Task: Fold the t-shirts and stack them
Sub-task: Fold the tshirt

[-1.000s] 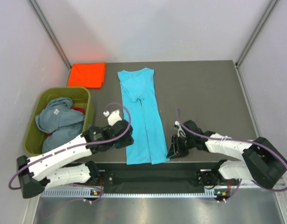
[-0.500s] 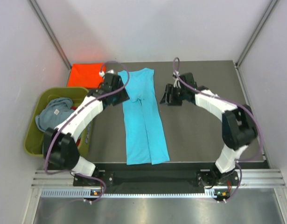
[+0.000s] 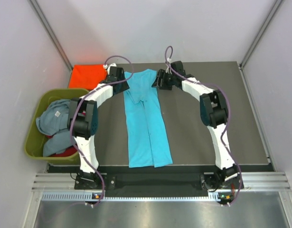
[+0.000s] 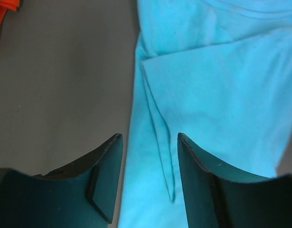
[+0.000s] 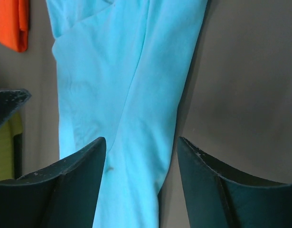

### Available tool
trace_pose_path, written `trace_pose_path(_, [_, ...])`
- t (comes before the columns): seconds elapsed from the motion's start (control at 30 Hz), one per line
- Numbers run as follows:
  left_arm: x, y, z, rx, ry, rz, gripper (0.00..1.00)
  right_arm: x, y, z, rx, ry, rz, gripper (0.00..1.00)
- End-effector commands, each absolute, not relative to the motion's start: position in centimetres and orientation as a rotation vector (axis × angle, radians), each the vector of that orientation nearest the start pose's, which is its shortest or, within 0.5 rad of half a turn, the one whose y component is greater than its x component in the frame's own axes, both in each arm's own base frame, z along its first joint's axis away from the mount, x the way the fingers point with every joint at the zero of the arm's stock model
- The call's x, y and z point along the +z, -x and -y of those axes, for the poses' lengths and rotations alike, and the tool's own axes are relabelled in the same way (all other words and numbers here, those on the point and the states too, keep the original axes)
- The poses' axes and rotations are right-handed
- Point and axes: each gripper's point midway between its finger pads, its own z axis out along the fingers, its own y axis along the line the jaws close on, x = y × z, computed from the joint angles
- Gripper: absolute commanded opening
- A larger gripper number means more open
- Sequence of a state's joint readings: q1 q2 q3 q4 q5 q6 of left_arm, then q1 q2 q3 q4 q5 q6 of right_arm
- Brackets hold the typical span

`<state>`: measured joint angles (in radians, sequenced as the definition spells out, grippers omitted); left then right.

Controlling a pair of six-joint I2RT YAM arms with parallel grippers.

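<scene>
Bright turquoise t-shirt (image 3: 146,123), folded into a long narrow strip. Lies flat on the dark desk (image 3: 217,109), running from the far edge toward the near edge, roughly midway between the two arms. Shows a long fold line down the cloth in both wrist views.

At its far left corner, the left gripper (image 4: 149,137): jaws apart over the shirt's left edge, closed on nothing. At its far right corner, the right gripper (image 5: 141,140): jaws likewise spread wide over the cloth, holding nothing. Impossible to tell whether either one touches the fabric.

Further left, at the desk's far left corner, a folded orange-red t-shirt (image 3: 87,76), lying just apart from the turquoise one. Beside the desk's left edge, an olive-green tub (image 3: 32,137) holding a crumpled grey-blue t-shirt (image 3: 55,118) and, nearer, a red t-shirt (image 3: 66,153).
</scene>
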<state>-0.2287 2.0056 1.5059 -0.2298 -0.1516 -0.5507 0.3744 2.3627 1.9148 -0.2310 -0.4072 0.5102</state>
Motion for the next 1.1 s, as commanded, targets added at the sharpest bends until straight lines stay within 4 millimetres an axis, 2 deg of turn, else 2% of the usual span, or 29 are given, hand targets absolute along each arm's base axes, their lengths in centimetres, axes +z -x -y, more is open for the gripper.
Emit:
trace_pose_path(0.0, [12.1,-56.8,10.6,-0.189,0.484,-2.092,0.55,9.5,-56.5,-31.0,0.956,0.038,-2.255,0.62])
trace_pose_path(0.1, [9.6,-57.8,10.0,-0.168,0.516,-2.110,0.56,8.6,-57.3,-30.8,0.948,0.008,-2.253,0.61])
trace_pose_path(0.17, [9.3,-58.3,9.5,-0.166,0.535,-2.101,0.56,8.5,-57.8,-30.7,0.952,-0.005,-2.245,0.62])
trace_pose_path(0.23, [8.2,-58.7,8.9,-0.165,0.565,-2.108,0.56,7.3,-58.2,-30.7,0.961,-0.022,-2.255,0.61])
trace_pose_path(0.27, [8.2,-59.0,8.7,-0.182,0.590,-2.096,0.56,7.6,-58.7,-30.9,0.969,-0.028,-2.246,0.61])
trace_pose_path(0.3, [7.4,-59.2,8.7,-0.202,0.597,-2.105,0.56,6.4,-58.8,-30.9,0.978,-0.039,-2.263,0.60])
trace_pose_path(0.33, [7.1,-59.4,8.5,-0.217,0.608,-2.102,0.56,6.2,-59.0,-31.1,0.983,-0.044,-2.263,0.59])
trace_pose_path(0.47, [6.1,-60.8,9.2,-0.300,0.598,-2.110,0.54,5.2,-59.9,-31.5,1.014,-0.121,-2.252,0.54])
trace_pose_path(0.57, [5.5,-61.9,10.0,-0.348,0.569,-2.117,0.51,5.3,-60.5,-31.8,1.037,-0.155,-2.229,0.50])
trace_pose_path(0.67, [5.0,-62.6,10.9,-0.408,0.558,-2.119,0.44,4.3,-60.7,-32.0,1.062,-0.177,-2.235,0.43])
trace_pose_path(0.7, [4.7,-62.7,11.2,-0.421,0.560,-2.122,0.40,4.1,-60.6,-32.1,1.065,-0.181,-2.241,0.37])
trace_pose_path(0.8, [4.6,-63.2,11.8,-0.455,0.563,-2.121,0.32,3.4,-60.7,-31.7,1.074,-0.218,-2.243,0.29])
trace_pose_path(0.83, [4.5,-63.3,11.8,-0.456,0.566,-2.122,0.27,3.3,-60.8,-31.4,1.080,-0.229,-2.244,0.23])
trace_pose_path(0.9, [4.5,-63.6,12.0,-0.462,0.564,-2.117,0.20,3.4,-61.0,-31.3,1.090,-0.255,-2.234,0.16])
trace_pose_path(0.97, [4.5,-63.9,12.2,-0.463,0.559,-2.113,0.08,4.1,-61.4,-30.9,1.089,-0.267,-2.214,0.09])
trace_pose_path(1.03, [4.4,-64.2,12.5,-0.467,0.553,-2.109,0.03,4.1,-61.7,-30.1,1.062,-0.283,-2.208,0.05])
trace_pose_path(1.07, [4.5,-64.3,12.8,-0.474,0.549,-2.104,0.00,5.2,-62.1,-29.7,1.052,-0.287,-2.180,0.04])
